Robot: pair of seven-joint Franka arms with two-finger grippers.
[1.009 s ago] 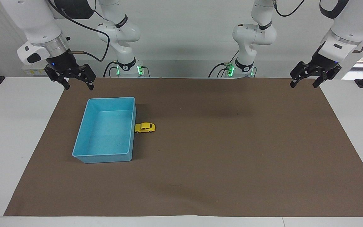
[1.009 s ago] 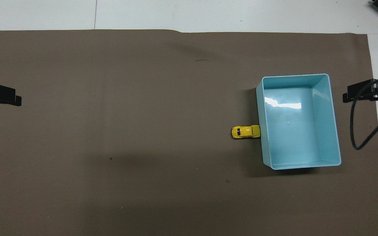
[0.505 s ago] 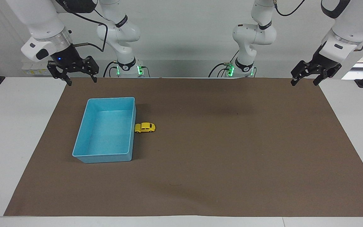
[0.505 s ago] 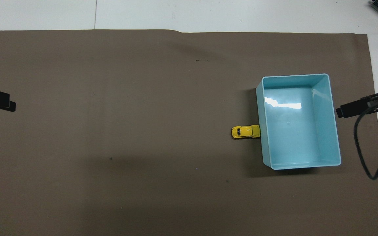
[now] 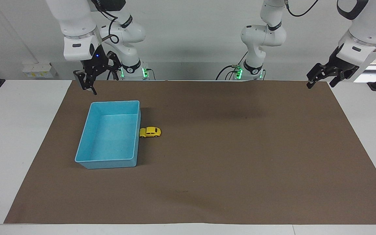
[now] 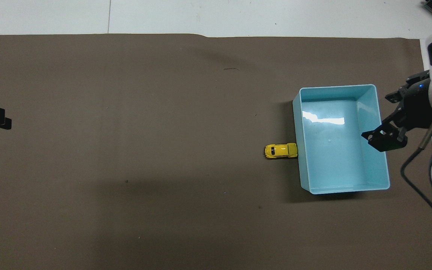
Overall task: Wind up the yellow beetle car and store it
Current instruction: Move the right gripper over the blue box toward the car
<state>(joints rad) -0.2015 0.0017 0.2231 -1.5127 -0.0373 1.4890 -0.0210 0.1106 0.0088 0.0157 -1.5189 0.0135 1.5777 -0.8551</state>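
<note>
Right hand (image 5: 89, 85) swung over blue bin (image 5: 91, 112), open, empty, left hand (image 5: 320, 80) open, cut off overhead, car (image 5: 150, 132) untouched.

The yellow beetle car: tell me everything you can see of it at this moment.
The yellow beetle car is a tiny, glossy, bright yellow toy with a rounded body, dark windows and small black wheels. It stands upright on its wheels on the brown mat, one end against the outer wall of the empty blue bin, on the bin's side toward the left arm's end. No gripper touches it.
</note>
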